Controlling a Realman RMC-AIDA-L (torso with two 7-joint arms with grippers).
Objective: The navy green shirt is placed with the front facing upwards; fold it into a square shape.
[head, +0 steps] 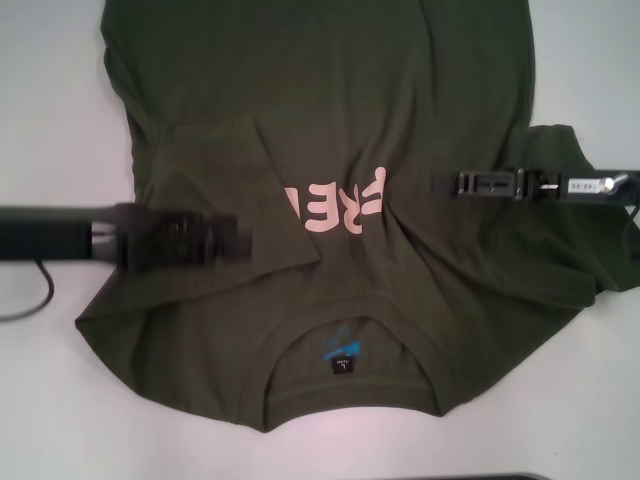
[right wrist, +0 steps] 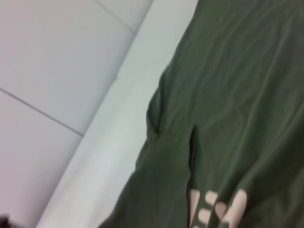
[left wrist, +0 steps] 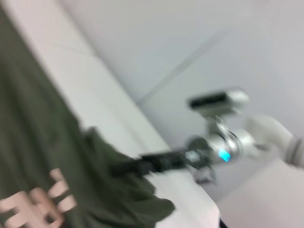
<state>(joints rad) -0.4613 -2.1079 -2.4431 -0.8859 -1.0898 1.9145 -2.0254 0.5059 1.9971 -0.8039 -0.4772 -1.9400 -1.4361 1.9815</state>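
From my head, a white bench (head: 60, 140) carries the navy green shirt (head: 400, 130), collar toward me, left sleeve folded over the chest. My left end effector (head: 235, 240) reaches level across that fold; my right end effector (head: 440, 185) lies over the shirt's right side. I cannot tell whether either's grip is open.

My left wrist shows the right end effector (left wrist: 123, 167) over the shirt (left wrist: 33, 142), pale wall behind.

My right wrist shows the shirt (right wrist: 237, 95) and the bench (right wrist: 109, 156).
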